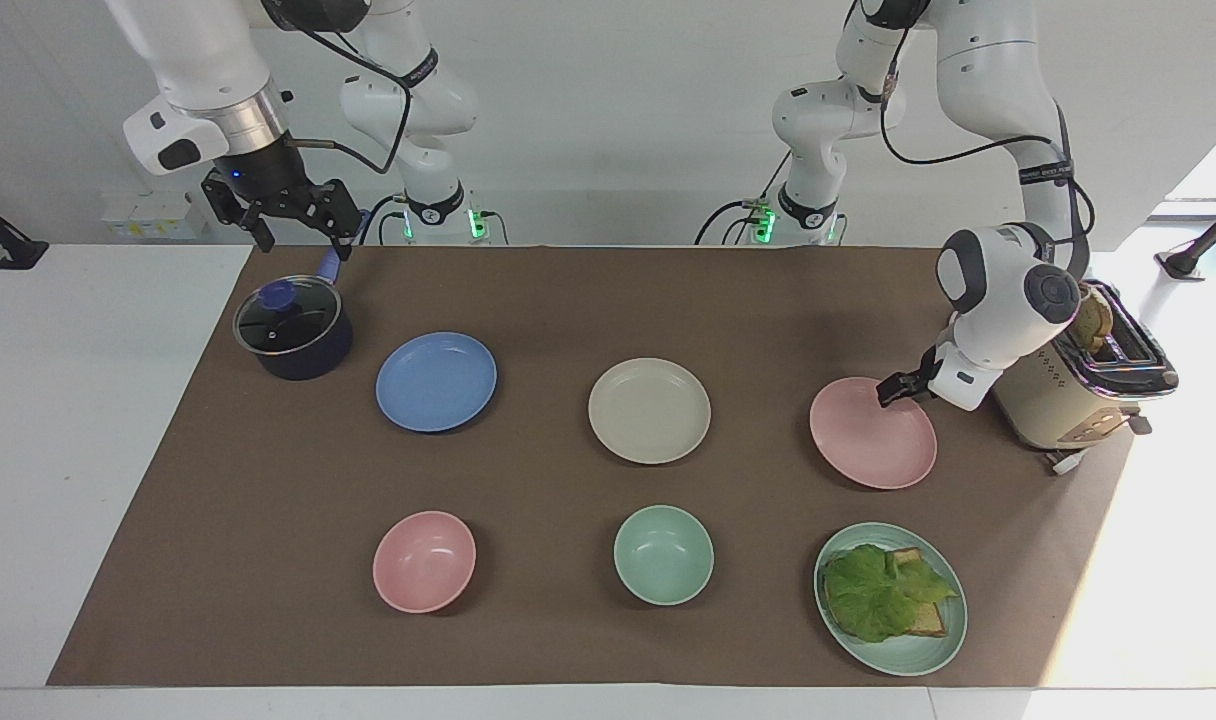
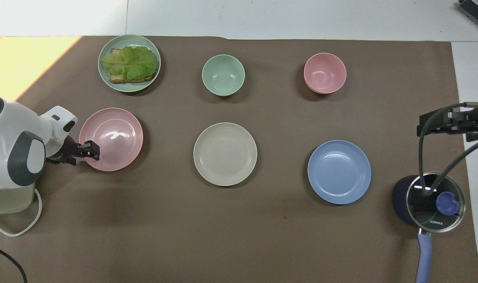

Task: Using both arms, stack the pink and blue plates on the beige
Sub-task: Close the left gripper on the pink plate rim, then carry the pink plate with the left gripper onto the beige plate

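Found, in the facing view, the left pincer (image 1: 890,392) down at the rim of the pink plate (image 1: 868,440), on the edge nearest the toaster (image 1: 1068,400) at the left arm's end of the worktop (image 1: 568,300); still parted and closing, not yet clamped on that rim. Judged the low, slanted reach a way of taking the shallow plate by its raised edge, since nothing else on it offers a hold. Saw the pink plate flat on the worktop, not yet lifted. Noted the beige plate (image 1: 649,411) lying bare at the middle, between the pink one and the blue plate (image 1: 436,382), a fair target for both arms. Saw the right pincer (image 1: 301,240) up in the air over the lidded pot (image 1: 293,335), parted and empty, waiting, well apart from the blue plate. Turned to the overhead view and found the same row of three plates, none touching another, with the left pincer covering the pink rim at the edge nearer the robots. Saw the right pincer high above the worktop's edge near the pot. Counted a lettuce-topped plate (image 1: 890,598) and two bowls farther from the robots, clear of the paths to the beige plate.
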`<state>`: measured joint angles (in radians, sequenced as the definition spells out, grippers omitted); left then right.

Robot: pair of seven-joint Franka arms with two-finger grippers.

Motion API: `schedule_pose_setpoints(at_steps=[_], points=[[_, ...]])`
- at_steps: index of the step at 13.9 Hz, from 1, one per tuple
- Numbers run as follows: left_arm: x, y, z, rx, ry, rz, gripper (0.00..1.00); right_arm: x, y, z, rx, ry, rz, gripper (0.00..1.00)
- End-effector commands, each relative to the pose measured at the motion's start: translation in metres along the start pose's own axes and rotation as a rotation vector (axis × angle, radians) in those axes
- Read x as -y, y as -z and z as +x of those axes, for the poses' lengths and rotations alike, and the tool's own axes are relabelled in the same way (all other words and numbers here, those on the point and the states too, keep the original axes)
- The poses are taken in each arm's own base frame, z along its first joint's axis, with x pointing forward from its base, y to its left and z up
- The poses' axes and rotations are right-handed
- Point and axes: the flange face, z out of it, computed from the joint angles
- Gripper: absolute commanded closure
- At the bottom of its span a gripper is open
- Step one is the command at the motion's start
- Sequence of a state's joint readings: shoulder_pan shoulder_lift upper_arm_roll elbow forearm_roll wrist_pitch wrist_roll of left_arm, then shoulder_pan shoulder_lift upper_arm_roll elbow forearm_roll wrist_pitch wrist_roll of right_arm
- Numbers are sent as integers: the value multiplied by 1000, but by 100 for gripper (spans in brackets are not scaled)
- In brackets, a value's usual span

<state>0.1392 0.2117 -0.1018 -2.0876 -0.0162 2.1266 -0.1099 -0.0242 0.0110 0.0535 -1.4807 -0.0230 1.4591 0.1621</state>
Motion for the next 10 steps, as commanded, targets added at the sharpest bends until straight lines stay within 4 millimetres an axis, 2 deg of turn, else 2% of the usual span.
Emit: schedule_pose_setpoints(at_steps=[1,5,7,10], points=[[1,6,-9,-8,14,10,100,-4,2,-4,7,-4,14,0],[-9,16,-4,15,2,11,100,-4,2,-3,5,-4,14,0],[-15,42,-2,58,22,-32,100,-5,2,-3,4,-5,15,0],[-43,89,-4,126,15,-87,100,-5,3,-3,2,-5,15,0]])
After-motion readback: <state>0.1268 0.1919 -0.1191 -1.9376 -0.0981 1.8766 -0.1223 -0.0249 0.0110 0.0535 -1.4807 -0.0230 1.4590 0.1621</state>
